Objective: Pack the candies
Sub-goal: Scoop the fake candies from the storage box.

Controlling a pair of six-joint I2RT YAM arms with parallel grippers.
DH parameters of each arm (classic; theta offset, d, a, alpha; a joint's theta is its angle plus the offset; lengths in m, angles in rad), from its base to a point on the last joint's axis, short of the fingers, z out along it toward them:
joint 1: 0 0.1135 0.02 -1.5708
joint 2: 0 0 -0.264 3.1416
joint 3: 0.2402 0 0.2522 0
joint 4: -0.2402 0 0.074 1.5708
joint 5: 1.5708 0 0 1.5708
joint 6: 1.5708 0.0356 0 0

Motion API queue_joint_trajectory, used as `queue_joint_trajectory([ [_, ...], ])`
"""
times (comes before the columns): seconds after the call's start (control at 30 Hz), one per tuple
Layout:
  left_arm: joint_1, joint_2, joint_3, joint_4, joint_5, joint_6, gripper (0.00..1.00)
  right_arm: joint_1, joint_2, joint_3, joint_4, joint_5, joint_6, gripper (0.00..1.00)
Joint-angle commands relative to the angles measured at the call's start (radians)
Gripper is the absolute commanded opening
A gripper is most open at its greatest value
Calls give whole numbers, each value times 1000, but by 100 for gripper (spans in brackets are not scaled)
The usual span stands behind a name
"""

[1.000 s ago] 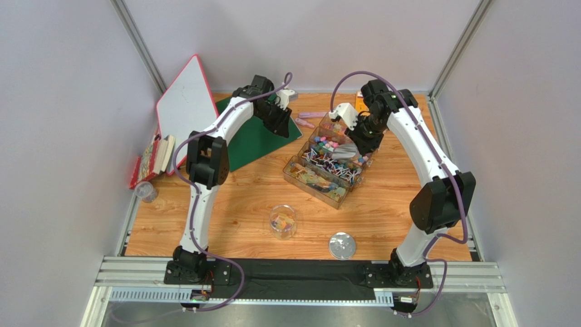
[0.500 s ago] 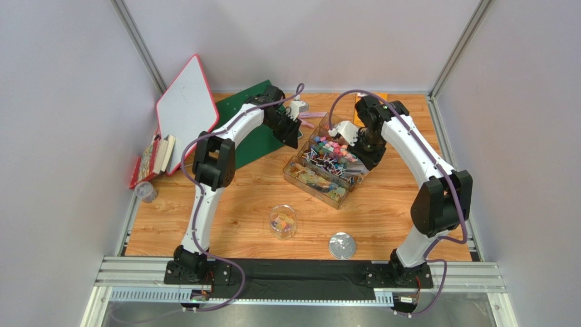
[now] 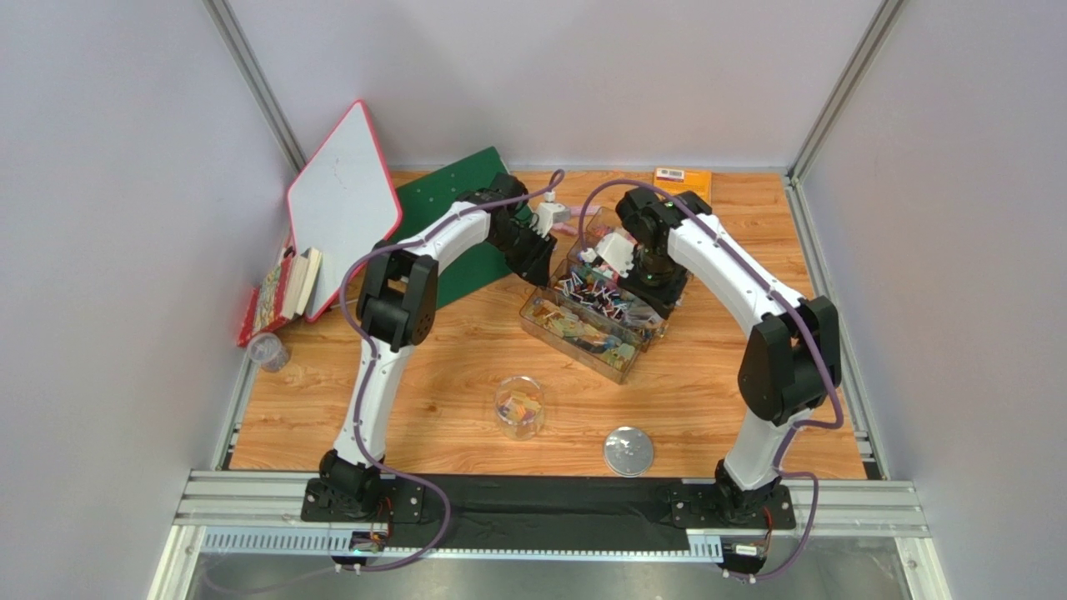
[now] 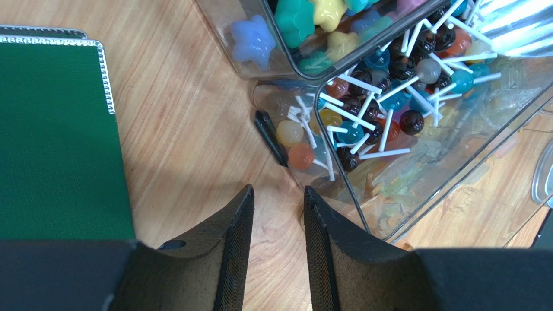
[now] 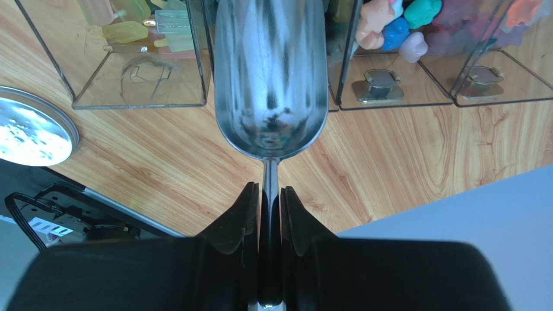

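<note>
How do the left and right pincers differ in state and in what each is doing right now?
The left pincer stands open and empty; the right pincer is shut on the handle of the metal scoop. The left pincer hangs over the table beside the clear candy box; the right pincer's scoop extends toward its compartments. Both are at that box.

- The left gripper (image 4: 278,197) hangs over the wooden worktop (image 4: 188,129), jaws parted with nothing between them.
- Ahead, a clear box (image 4: 341,173) holds candies (image 4: 363,110) on white sticks.
- A green mat (image 4: 58,142) lies left.
</note>
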Motion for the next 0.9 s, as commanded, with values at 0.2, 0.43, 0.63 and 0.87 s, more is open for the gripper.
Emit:
queue_joint_trajectory([
  [0.2,-12,-59,-15,68,74,-15,41,44,118,53,-326,59,166,0],
  [0.43,-11,-51,-16,77,102,-27,41,53,206,148,-326,59,181,0],
  [0.63,-12,-46,-15,86,134,-38,41,67,281,233,-325,56,185,0],
  [0.87,-11,-42,-21,85,153,-48,41,87,359,306,-314,30,186,0],
])
